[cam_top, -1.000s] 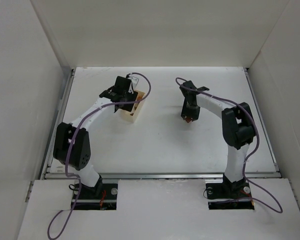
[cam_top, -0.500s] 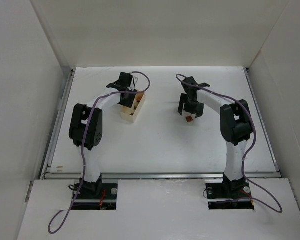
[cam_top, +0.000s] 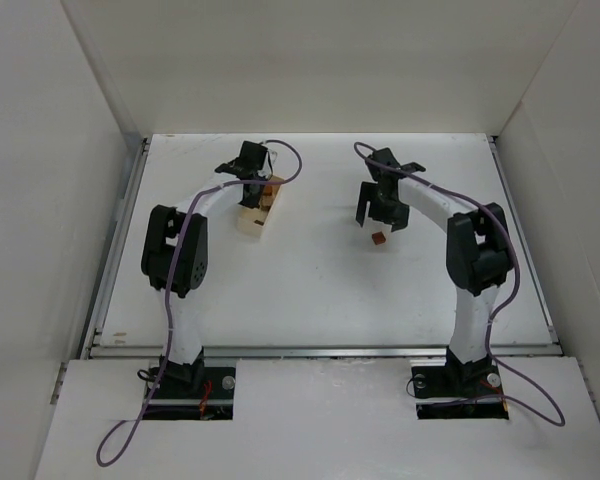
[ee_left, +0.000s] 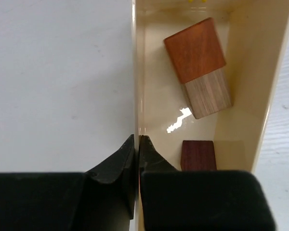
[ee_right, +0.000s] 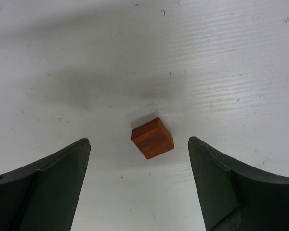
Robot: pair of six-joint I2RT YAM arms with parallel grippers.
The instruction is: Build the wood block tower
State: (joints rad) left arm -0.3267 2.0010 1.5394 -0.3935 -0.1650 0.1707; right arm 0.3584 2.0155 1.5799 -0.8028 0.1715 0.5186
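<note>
Looking barely started: one reddish-orange cube [ee_right: 152, 138] lies under the wide-open right gripper [ee_right: 138, 140], three blocks [ee_left: 208, 98] wait in the tray [ee_left: 241, 72] at its 9 o'clock, left gripper [ee_left: 136, 144] clamped on the tray's wall.

Your desk [ee_right: 241, 57] is matt white, finely grained and lightly scuffed. On it, the orange cube [ee_right: 152, 138] is smooth wood. The cream tray [ee_left: 241, 72] looks glossy and catches glare. Inside, the tan and orange blocks show wood grain and the dark cube [ee_left: 198, 155] looks smooth. The right end effector [ee_right: 138, 141] has matt black fingers [ee_right: 48, 187].
</note>
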